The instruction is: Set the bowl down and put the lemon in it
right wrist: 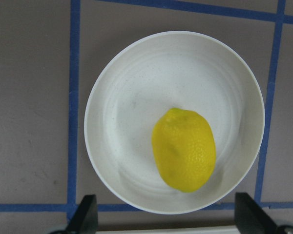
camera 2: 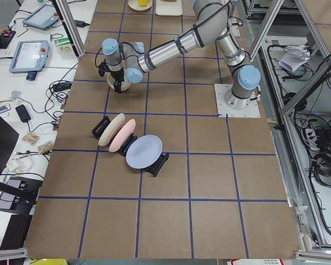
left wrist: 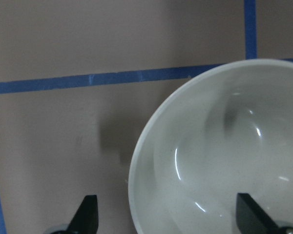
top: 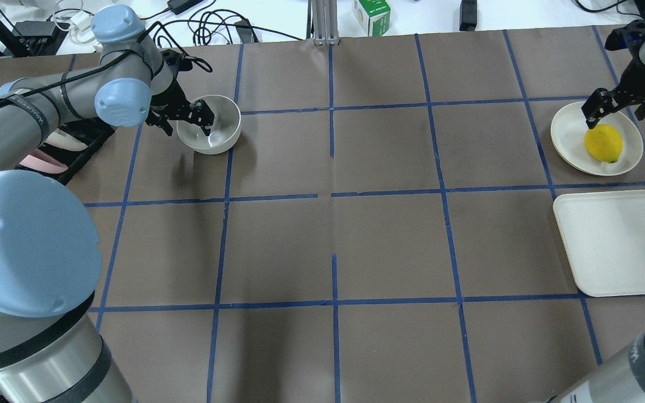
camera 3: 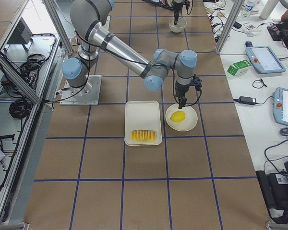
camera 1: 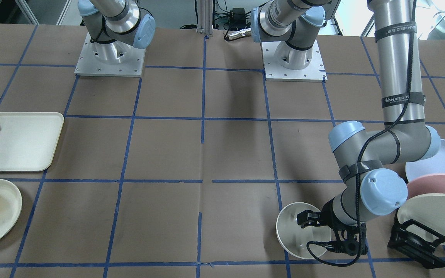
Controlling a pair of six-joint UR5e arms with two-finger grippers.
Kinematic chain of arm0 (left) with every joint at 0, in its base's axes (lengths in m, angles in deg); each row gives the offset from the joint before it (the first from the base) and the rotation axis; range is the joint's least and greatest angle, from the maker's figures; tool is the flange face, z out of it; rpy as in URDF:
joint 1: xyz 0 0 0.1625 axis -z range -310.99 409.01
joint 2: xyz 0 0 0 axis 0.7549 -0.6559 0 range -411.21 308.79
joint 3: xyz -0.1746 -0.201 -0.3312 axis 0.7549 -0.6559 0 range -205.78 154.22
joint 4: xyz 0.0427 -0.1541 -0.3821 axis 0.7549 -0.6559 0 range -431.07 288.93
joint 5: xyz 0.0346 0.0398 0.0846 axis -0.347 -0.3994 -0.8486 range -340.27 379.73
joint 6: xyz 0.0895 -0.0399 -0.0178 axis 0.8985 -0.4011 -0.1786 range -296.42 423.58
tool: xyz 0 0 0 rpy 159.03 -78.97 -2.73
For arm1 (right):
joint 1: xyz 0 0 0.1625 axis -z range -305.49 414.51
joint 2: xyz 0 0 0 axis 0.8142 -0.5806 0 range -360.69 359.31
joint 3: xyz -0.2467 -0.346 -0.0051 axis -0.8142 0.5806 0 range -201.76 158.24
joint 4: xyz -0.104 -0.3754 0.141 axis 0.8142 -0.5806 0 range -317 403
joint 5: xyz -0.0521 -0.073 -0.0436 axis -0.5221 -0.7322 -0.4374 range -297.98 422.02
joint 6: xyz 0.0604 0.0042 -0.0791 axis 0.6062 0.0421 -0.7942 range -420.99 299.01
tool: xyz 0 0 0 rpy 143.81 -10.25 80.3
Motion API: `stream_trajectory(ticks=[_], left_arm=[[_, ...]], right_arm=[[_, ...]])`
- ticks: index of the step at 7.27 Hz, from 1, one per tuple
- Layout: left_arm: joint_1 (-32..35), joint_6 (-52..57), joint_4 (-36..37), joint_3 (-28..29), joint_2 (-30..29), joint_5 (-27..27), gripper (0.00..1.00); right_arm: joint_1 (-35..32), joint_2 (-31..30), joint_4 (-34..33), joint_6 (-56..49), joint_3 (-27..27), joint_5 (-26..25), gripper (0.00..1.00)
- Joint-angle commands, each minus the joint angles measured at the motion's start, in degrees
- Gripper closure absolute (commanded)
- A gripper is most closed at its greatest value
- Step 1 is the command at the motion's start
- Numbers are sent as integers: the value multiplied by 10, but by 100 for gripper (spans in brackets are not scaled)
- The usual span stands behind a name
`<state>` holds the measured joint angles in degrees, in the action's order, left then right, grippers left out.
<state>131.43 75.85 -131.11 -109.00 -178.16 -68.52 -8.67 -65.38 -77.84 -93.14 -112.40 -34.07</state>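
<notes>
Clearly, "WANJEED" was printed on straps point(camera 1: 402, 101) of the left arm point(camera 1: 394, 58). The left pincer point(left wrist: 168, 214) stood released astride the rim of the bowl point(top: 219, 131), near the rack point(camera 1: 415, 239). The right pincer point(right wrist: 168, 214) hung released over the lemon point(right wrist: 184, 149) on its plate point(right wrist: 132, 97), well apart across the tabletop point(top: 384, 246).

place: robot lab | signs: tape-gridded table point(top: 389, 246), teach pendants point(camera 3: 262, 58)

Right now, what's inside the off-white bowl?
Nothing but one finger of the open left claw, which straddles the rim of the bowl. Its glossy inside shows bare; the claw hides a small patch of wall. The lemon lies on the plate.
</notes>
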Motion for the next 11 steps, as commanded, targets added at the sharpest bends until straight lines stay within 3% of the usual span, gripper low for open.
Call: stream_trajectory(ticks=[1,2,3,7,10,11], left_arm=[[0,-2,5,-1,-1,2,28],[-2,-5,3,2,3,32,86],[-7,-8,-1,4,4,41,100],[-29,-9,-7,9,8,41,100],[-6,-39,-87,9,42,61,100],[20,-41,-111,10,53,110,100]], right_arm=[[24,35,-21,-32,-1,39,0],[24,41,-29,-33,0,40,0],[25,53,-30,-34,-2,39,0],[32,70,-41,-36,-1,39,0],[32,79,-49,-30,-1,39,0],[32,80,-49,-27,-1,40,24]])
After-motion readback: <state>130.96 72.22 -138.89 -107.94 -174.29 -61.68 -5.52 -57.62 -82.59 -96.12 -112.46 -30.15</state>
